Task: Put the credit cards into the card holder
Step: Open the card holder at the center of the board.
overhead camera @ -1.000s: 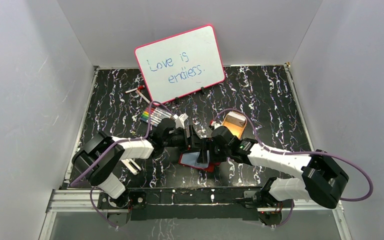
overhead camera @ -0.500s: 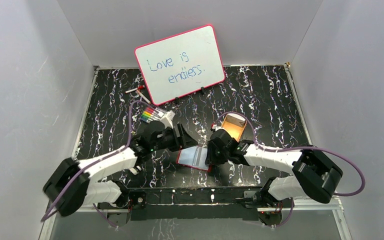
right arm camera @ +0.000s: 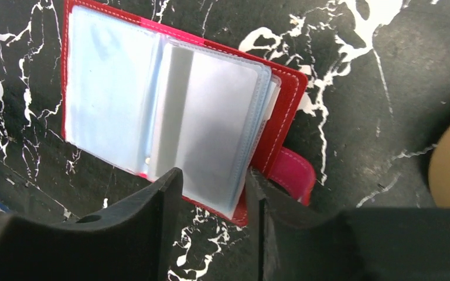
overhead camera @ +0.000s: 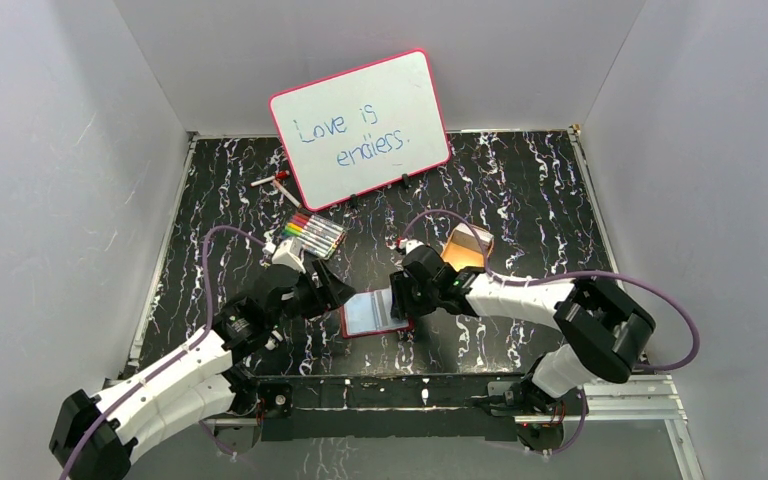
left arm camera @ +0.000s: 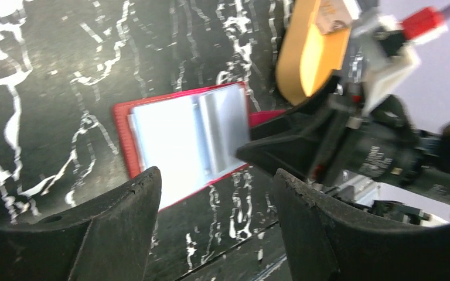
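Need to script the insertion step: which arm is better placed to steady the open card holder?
Right. The right gripper straddles the card holder at its edge beside the snap tab, over the clear sleeves. The left gripper hangs wide open off the other side, holding nothing.

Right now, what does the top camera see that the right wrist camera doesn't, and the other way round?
Only the top view shows the whiteboard with blue writing, the marker set and the left pincer. Only the right wrist view shows the pink snap tab and the separate clear sleeves up close. Both show the open red card holder lying on the black marbled table, with the right pincer at its edge.
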Controlling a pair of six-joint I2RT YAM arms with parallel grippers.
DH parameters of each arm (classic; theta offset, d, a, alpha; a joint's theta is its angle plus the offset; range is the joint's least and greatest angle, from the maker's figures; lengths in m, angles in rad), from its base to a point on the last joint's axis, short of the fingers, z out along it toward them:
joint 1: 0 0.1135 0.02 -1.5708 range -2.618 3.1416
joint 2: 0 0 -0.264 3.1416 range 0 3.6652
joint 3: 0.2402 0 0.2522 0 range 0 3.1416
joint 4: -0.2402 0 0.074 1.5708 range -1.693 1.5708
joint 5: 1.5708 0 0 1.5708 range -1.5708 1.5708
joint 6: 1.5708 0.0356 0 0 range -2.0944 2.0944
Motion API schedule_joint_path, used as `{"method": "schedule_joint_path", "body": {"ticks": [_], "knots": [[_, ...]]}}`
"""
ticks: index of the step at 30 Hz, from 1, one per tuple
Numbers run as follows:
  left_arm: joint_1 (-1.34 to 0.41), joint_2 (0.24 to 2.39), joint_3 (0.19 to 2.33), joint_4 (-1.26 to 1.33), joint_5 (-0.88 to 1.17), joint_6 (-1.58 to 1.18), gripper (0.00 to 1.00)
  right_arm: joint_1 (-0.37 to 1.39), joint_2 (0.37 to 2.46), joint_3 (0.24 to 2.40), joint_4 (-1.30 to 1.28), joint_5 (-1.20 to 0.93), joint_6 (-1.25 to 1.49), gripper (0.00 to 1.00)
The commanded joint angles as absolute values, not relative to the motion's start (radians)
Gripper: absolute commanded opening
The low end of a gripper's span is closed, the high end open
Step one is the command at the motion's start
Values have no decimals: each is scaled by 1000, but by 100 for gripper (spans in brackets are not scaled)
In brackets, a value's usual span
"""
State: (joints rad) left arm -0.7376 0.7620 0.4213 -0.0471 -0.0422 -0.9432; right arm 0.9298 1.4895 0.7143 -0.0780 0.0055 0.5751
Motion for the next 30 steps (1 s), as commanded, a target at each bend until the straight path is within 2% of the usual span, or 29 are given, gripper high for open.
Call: {"method": "schedule_joint_path", "body": {"ticks": [1, 4, 8, 16, 21, 26, 30], "knots": [[-733, 761, 425, -157, -114, -933, 68, 929, 1420, 787, -183, 43, 543, 58], [-733, 776, 438, -173, -128, -923, 68, 928, 1364, 834, -259, 32, 527, 65], [-732, 792, 449, -159, -129, -911, 68, 928, 1330, 890, -298, 7, 503, 64], [-732, 867, 421, -46, -32, -932, 62, 929, 1433, 825, -36, -182, 614, 42], [-731, 908, 397, -13, -14, -950, 56, 928, 1495, 792, 78, -197, 686, 37], [-729, 947, 379, -6, -8, -956, 55, 929, 1524, 752, 135, -207, 759, 47], [-727, 980, 356, 72, 0, -972, 55, 930, 1542, 734, 127, -177, 777, 48]]}}
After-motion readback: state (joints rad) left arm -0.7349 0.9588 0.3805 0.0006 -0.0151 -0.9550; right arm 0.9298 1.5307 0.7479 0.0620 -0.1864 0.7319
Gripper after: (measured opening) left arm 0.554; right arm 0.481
